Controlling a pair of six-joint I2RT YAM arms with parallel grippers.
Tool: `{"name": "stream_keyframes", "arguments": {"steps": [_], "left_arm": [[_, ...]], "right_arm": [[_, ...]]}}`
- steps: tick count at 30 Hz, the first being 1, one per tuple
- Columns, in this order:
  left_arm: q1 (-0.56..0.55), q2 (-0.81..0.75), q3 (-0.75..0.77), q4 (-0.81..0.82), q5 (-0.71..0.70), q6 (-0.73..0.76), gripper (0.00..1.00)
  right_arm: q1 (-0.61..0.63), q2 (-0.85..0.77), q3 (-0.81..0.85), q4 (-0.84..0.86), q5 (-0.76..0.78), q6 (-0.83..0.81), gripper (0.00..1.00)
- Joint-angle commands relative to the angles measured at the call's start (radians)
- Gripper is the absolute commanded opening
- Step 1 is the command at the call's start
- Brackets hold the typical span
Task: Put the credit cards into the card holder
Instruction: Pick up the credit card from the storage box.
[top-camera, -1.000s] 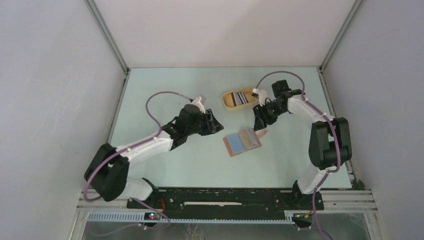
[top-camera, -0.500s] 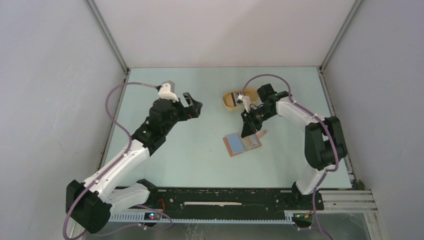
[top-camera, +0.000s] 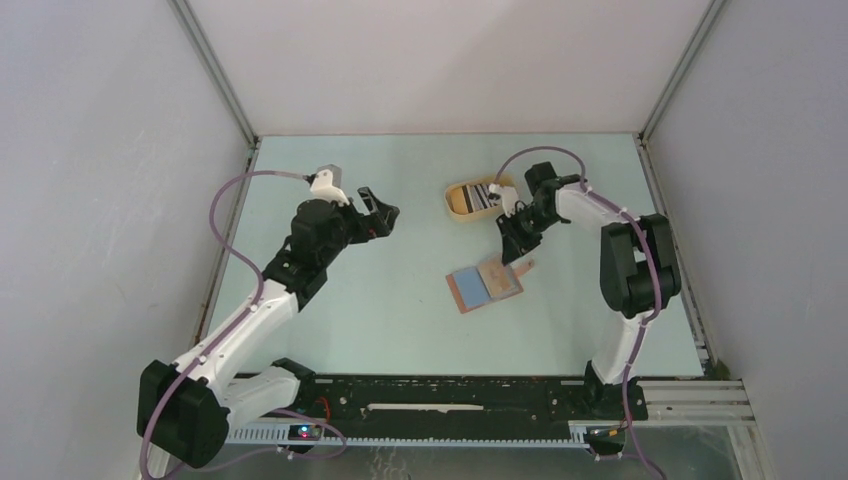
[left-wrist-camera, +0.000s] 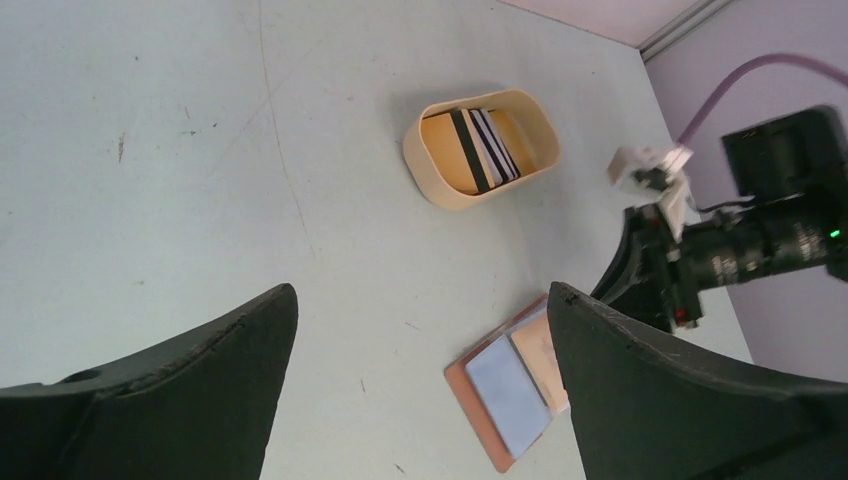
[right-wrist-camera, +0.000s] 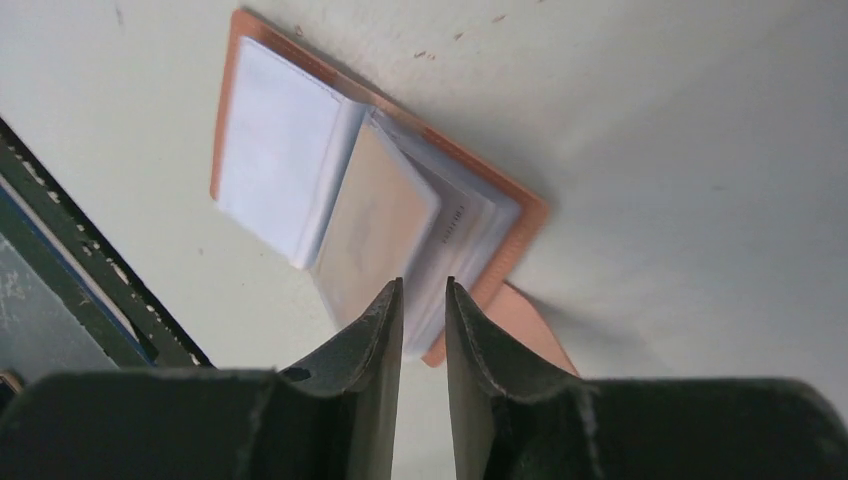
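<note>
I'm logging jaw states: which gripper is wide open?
The left gripper: its fingers stand far apart, while the right gripper leaves only a slim gap between its own, just above the card holder.

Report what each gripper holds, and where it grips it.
Left gripper: open, nothing held. Right gripper: jaws nearly together over the card holder; a grip cannot be told.

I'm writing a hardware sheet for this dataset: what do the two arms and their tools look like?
The left arm and right arm have white links with bulky black joints, each trailing a looping purple cable. The left tool and right tool each have two black tapered fingers.
</note>
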Motion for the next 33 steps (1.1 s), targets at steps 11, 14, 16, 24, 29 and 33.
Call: {"name": "stream_keyframes", "arguments": {"steps": [11, 14, 16, 24, 29, 33], "left_arm": [[0.031, 0.065, 0.073, 0.107, -0.004, 0.011, 1.0], [0.037, 0.078, 0.068, 0.122, 0.016, 0.003, 1.0], [0.041, 0.082, 0.063, 0.123, 0.036, 0.0, 1.0], [0.053, 0.14, -0.006, 0.231, 0.084, -0.075, 1.0], [0.063, 0.26, 0.032, 0.268, 0.161, -0.14, 0.97], [0.071, 0.332, 0.063, 0.278, 0.203, -0.192, 0.94]], "right_arm": [[-0.125, 0.005, 0.577, -0.097, -0.249, -0.05, 0.99], [-0.138, 0.206, 0.839, -0.239, -0.39, 0.027, 1.0], [-0.114, 0.211, 0.804, -0.174, -0.34, 0.031, 1.0], [-0.085, 0.328, 0.823, -0.052, -0.229, 0.225, 0.97], [-0.097, 0.399, 0.845, 0.016, -0.221, 0.351, 0.89], [-0.111, 0.459, 0.894, 0.043, -0.229, 0.418, 0.83]]}}
